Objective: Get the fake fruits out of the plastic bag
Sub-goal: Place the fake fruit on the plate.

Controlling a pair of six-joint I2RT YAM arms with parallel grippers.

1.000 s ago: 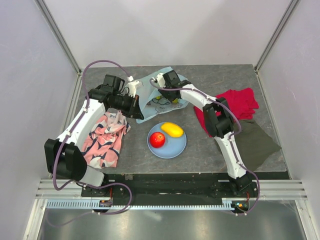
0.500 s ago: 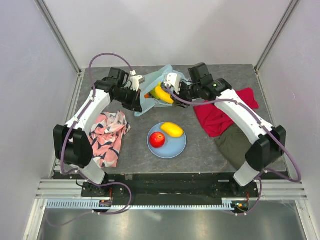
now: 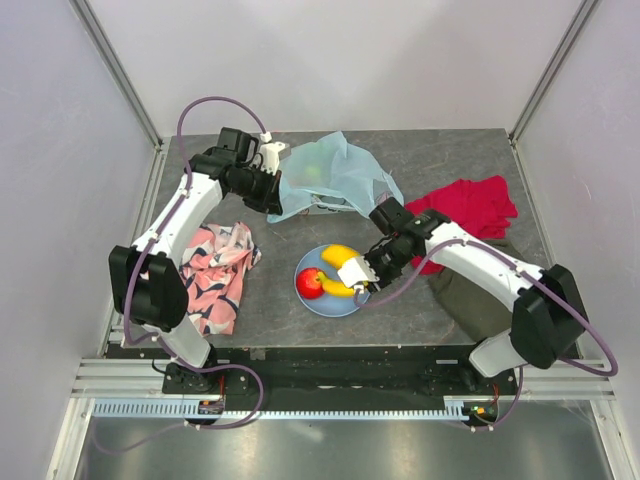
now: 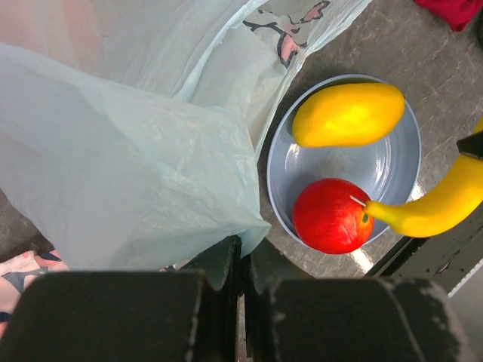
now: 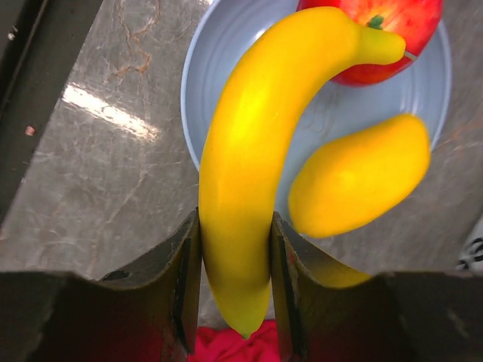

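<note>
Right tool [image 5: 235, 280]: clamped on banana [image 5: 249, 151], over plate [image 5: 219, 53].
Left tool [image 4: 243, 264]: pinching bag [image 4: 136, 173].
Done: we count 2 on the plate, apple [image 4: 330, 215] and yellow fruit [image 4: 347, 113].
Remaining: we see a green fruit [image 3: 314, 173] inside the bag.

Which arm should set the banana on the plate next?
Right. The right end effector is shut on the banana above the plate; the left end effector grips the plastic bag.

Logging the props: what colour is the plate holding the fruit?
Light blue; the plate shows best in the left wrist view.
</note>
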